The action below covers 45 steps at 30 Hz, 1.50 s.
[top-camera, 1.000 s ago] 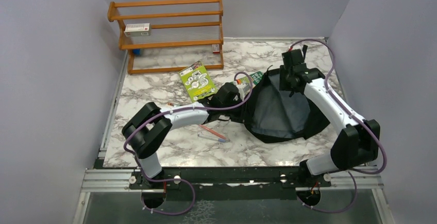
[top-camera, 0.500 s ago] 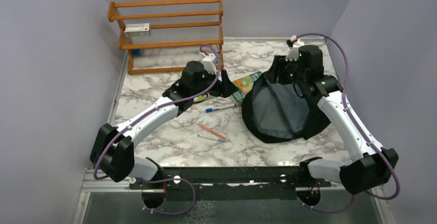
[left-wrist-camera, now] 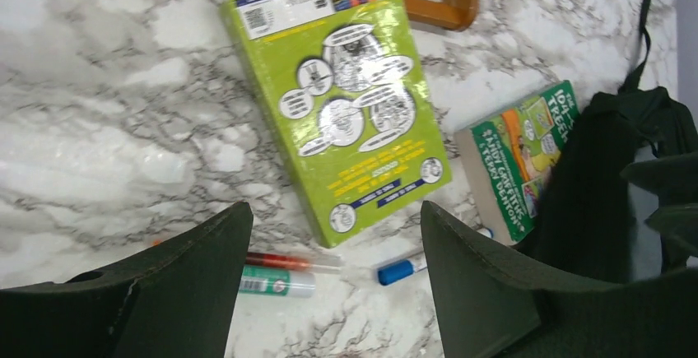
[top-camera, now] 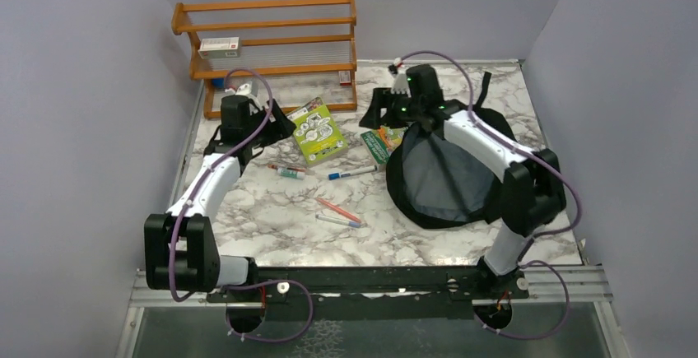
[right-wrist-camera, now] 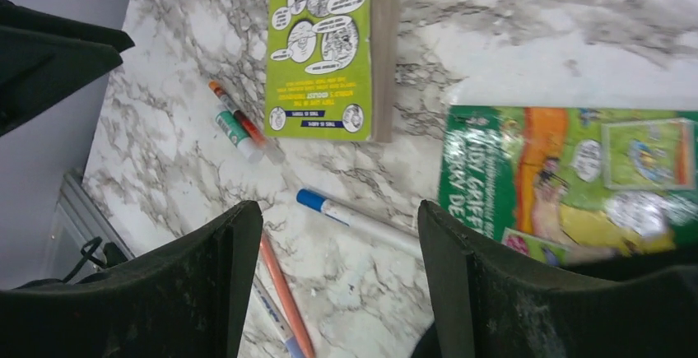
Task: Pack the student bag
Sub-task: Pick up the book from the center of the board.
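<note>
The student bag (top-camera: 449,179) lies at the right of the table (top-camera: 272,226), its mouth gaping and neither arm holding it. The left fingers (left-wrist-camera: 177,288) and right fingers (right-wrist-camera: 177,288) are spread wide and empty, above the lime-green book (top-camera: 314,132) and the green book (top-camera: 381,139) beside the bag. Unheld, the soft mouth may sag shut. The arms could clash if both go for one book.

I work in a lab test booth: plain lilac walls (top-camera: 82,127) box in a marble-print table (top-camera: 272,226) on 3 sides. My 2 arms (top-camera: 206,187) bolt to a metal rail (top-camera: 379,279) w/ purple cables (top-camera: 171,267) trailing, & a wooden rack (top-camera: 272,53) stands at the back.
</note>
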Each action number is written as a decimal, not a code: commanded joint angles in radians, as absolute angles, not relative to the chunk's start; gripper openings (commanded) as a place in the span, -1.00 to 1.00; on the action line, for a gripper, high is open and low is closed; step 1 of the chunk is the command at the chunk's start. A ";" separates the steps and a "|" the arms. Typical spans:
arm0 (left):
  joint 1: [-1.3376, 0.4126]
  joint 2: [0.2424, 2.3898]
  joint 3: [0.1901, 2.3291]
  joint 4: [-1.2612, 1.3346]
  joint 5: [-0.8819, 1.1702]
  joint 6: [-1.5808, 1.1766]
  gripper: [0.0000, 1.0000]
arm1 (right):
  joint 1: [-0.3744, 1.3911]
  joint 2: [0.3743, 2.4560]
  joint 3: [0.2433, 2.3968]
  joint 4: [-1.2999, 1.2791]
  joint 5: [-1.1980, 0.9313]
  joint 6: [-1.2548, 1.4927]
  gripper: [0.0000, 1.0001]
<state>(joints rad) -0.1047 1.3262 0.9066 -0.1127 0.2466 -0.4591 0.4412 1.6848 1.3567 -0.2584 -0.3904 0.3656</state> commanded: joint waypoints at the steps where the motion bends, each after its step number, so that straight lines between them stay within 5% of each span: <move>1: -0.013 1.341 0.857 -0.081 0.363 -0.507 0.53 | 0.519 1.834 1.450 -0.175 -0.404 0.395 0.54; 19: 0.036 1.505 0.694 0.342 0.450 -0.811 0.54 | 0.557 2.202 1.602 0.054 -0.386 0.485 0.62; 33: 0.009 1.699 0.727 0.428 0.524 -0.863 0.24 | 0.558 2.333 1.649 0.059 -0.460 0.507 0.55; 38: 0.002 1.756 0.765 0.437 0.534 -0.870 0.00 | 0.560 2.355 1.674 0.035 -0.498 0.528 0.37; 45: -0.039 1.790 0.771 0.437 0.536 -0.872 -0.05 | 0.561 2.380 1.676 0.005 -0.474 0.543 -0.08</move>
<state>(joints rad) -0.0288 1.7748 0.7589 0.4042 0.5076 -0.8684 0.5549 2.3341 1.6623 0.0559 -0.4618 0.5289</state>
